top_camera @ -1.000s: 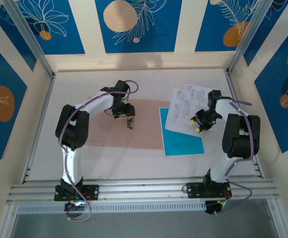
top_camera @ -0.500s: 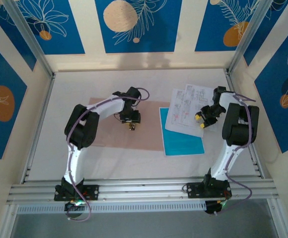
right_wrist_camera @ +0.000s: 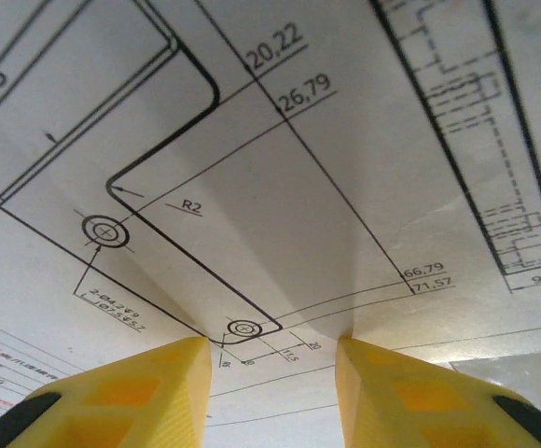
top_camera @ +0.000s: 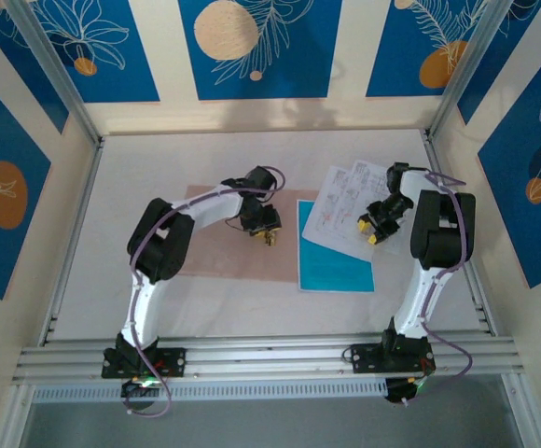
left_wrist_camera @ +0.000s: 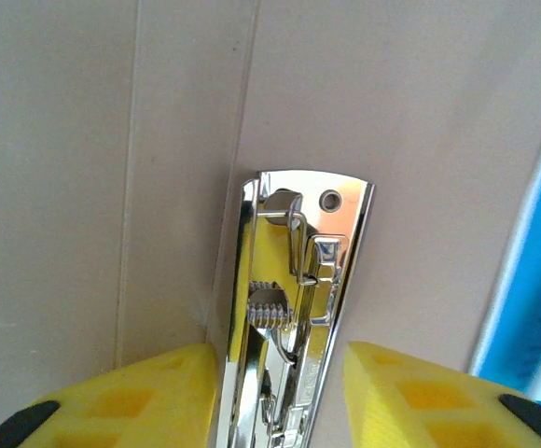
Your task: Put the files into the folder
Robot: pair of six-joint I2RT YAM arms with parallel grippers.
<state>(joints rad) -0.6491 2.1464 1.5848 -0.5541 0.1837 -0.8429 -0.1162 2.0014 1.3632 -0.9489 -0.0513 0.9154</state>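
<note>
**A:** Where are the files sitting?

**B:** The white printed sheets point(top_camera: 340, 207) are lying fanned across the teal sheet point(top_camera: 334, 271). Both are just right of the folder point(top_camera: 216, 257), which is lying flat.

**A:** And the hands?

**B:** The right gripper point(right_wrist_camera: 270, 353) is standing part-spread, tips down on the top drawing. The left gripper point(left_wrist_camera: 280, 353) is straddling the folder's metal clip point(left_wrist_camera: 298, 271), fingers apart. I'm not making out whether a pad is touching it.

**A:** How is the paper going to handle?

**B:** I'm expecting it to be light, floppy and slick, with sheets sliding over each other and sagging if lifted by one corner. I'm favouring pressing down and dragging the stack, or pinching a raised edge.
</note>
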